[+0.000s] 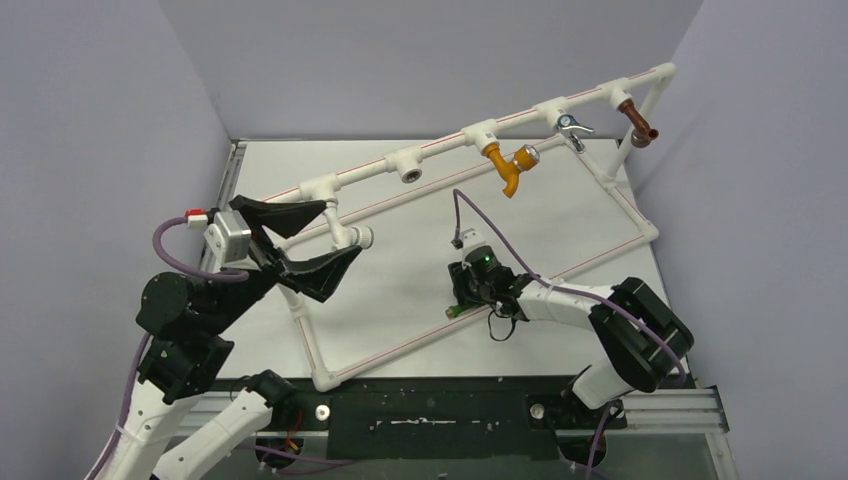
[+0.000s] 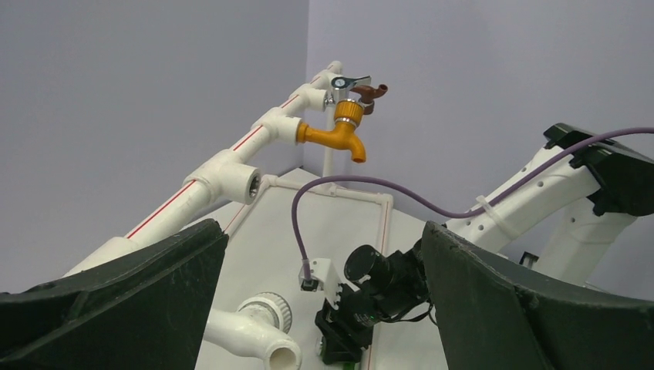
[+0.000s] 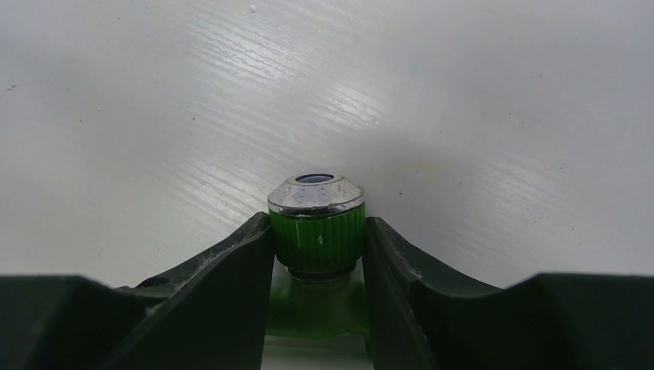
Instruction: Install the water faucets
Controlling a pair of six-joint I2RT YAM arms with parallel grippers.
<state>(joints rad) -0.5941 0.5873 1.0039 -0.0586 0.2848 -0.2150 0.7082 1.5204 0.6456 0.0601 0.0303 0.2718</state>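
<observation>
My right gripper (image 1: 468,292) hangs low over the table and is shut on the green faucet (image 3: 318,231). Its jaws clamp the ribbed green collar, and the silver cap of the knob points away from the wrist. A bit of green (image 1: 455,311) shows under the gripper in the top view. My left gripper (image 1: 342,228) is open, its jaws on either side of the white faucet (image 1: 354,237) at the leftmost tee; it also shows in the left wrist view (image 2: 258,339). On the raised pipe sit the orange faucet (image 1: 508,166), silver faucet (image 1: 572,127) and brown faucet (image 1: 637,122). One tee socket (image 1: 410,172) is empty.
The white pipe frame with red stripes (image 1: 560,272) crosses the table on a slant, with its low bar next to my right gripper. Grey walls stand close on three sides. A purple cable (image 1: 460,215) loops above my right wrist.
</observation>
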